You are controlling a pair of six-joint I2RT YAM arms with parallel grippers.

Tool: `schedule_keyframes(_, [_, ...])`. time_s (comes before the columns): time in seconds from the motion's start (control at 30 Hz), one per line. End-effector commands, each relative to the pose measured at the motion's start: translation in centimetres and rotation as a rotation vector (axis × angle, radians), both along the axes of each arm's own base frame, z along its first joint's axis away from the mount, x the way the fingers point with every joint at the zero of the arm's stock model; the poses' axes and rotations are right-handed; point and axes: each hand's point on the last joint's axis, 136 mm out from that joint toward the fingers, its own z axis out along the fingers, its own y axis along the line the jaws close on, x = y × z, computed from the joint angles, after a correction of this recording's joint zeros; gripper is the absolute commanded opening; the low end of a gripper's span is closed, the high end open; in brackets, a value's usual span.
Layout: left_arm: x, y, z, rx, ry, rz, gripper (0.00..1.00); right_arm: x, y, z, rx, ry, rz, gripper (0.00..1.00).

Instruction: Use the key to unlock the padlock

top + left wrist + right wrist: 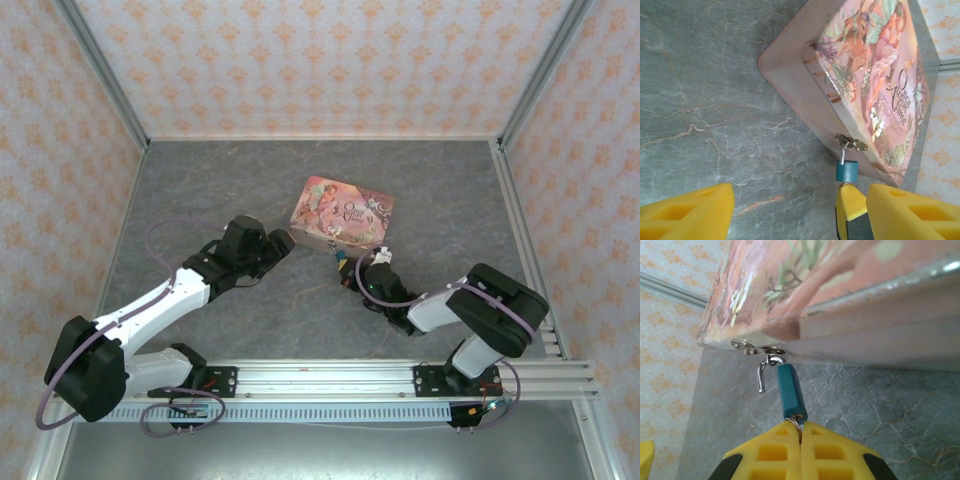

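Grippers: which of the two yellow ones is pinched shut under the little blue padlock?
The right gripper: it is pressed shut on the key ring at the base of the padlock. The left gripper stands wide open near the pink tin.

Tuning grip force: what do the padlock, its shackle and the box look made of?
Padlock: teal, smooth satin faces, probably coated metal, possibly plastic. Shackle: bare silvery metal, bright glints. Box: likely printed tinplate, glossy lid, rolled rim.

A pink illustrated tin [342,212] lies flat near the centre of the grey marbled table [220,180], enclosed by orange-patterned walls [320,60].
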Motion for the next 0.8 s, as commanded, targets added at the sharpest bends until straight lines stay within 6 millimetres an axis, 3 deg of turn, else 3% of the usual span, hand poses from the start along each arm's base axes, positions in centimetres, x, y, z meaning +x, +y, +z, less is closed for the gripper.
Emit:
schedule_keyframes(0.0, [-0.3,1.2,-0.5,0.052,0.005,0.014,0.71,-1.2,0.2,-2.5,0.016,0.136,0.023,0.0])
schedule_keyframes(0.27, [0.1,1.4,-0.3,0.065,0.0,0.005,0.73,-1.1,-0.1,-3.5,0.019,0.165,0.023,0.0])
schedule_keyframes(0.33, [0.3,1.5,-0.1,0.069,-0.007,-0.001,0.74,-1.2,-0.1,-3.3,0.013,0.156,0.034,0.17])
schedule_keyframes(0.37, [0.4,1.5,0.1,0.066,-0.012,-0.005,0.74,-1.2,-0.2,-3.3,0.008,0.154,0.036,0.21])
schedule_keyframes(0.6, [1.9,1.7,1.5,0.081,-0.057,-0.025,0.8,-1.4,-1.9,-2.6,-0.081,0.124,0.022,0.43])
schedule_keyframes(0.77, [3.7,1.4,2.5,0.081,-0.098,-0.07,0.84,-1.8,-2.6,-0.3,-0.157,0.048,0.061,0.6])
